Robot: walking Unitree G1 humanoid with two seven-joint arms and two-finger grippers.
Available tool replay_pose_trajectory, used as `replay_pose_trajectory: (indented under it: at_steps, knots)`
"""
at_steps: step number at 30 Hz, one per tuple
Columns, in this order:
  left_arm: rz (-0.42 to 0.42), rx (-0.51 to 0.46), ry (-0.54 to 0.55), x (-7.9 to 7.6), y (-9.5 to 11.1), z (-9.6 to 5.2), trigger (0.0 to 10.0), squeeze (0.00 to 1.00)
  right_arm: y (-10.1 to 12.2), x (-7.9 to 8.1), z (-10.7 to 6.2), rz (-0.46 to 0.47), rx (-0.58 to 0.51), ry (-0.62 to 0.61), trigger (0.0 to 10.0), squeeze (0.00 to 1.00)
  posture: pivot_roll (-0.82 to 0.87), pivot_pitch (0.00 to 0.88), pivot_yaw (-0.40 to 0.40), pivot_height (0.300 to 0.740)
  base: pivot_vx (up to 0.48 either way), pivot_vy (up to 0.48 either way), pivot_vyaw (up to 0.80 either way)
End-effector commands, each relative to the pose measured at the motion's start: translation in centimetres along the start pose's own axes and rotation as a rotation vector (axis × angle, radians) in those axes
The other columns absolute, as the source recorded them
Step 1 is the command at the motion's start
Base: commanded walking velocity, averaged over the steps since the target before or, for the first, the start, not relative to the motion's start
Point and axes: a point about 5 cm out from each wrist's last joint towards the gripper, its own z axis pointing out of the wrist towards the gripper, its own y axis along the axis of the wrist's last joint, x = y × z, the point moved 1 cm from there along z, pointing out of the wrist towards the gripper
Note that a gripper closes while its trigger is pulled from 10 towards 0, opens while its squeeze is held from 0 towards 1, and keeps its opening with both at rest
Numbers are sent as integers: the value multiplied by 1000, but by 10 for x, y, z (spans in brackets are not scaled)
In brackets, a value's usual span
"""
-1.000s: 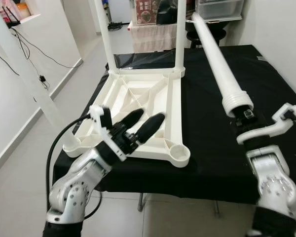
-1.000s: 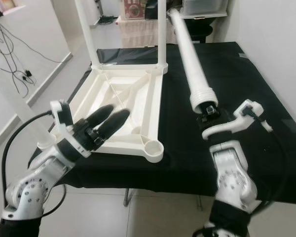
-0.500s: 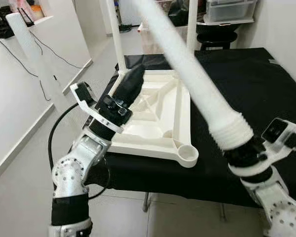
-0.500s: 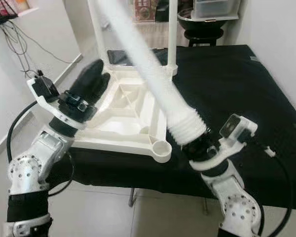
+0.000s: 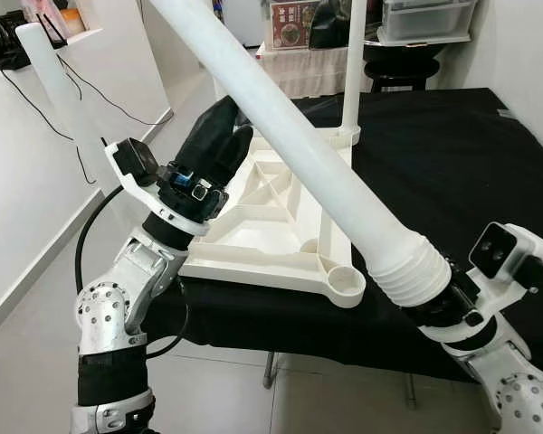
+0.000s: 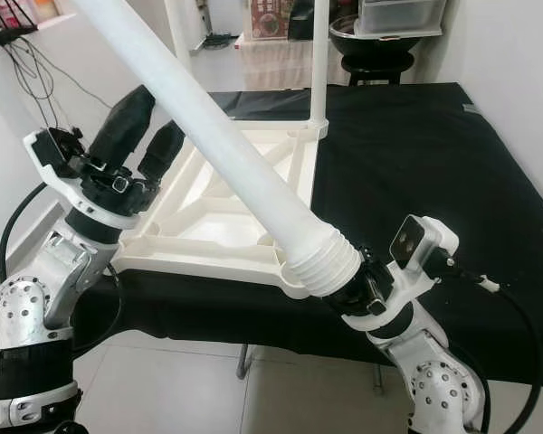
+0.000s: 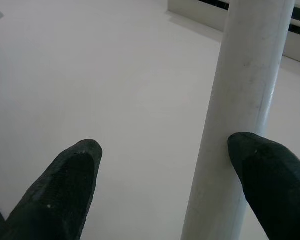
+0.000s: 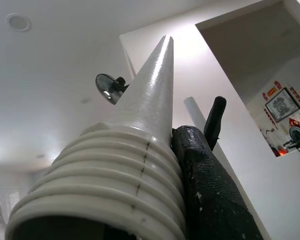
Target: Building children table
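Tabletop [image 5: 281, 217] upside down on black cloth [image 5: 434, 163], ahead of both grippers, loose white leg [image 5: 317, 163] slanting above it, threaded end pinched by right gripper [image 5: 439, 303], left gripper [image 5: 219, 137] raised, fingers spread, one fingertip [image 7: 270, 175] touching a leg.

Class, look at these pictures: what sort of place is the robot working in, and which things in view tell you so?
Probably a room in a home, used as a work area. A table with a black cloth bears an upturned white table top; beyond it stand a clear storage drawer and a framed picture, with a tiled floor.
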Motion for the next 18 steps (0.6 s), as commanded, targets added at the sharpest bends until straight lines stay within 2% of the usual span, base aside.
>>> replay_pose_trajectory:
  at_steps: [1, 18]
  knots:
    - [1, 72, -63, -11, -8, 2, 10000, 0, -15, -3, 4, 37, 95, -11, 10000, 0, -59, 62, 94, 740, 0, 0, 0]
    - [21, 124, -109, -22, -11, 2, 10000, 0, -19, -6, 6, 23, 120, -32, 10000, 0, -61, 68, 90, 740, 0, 0, 0]
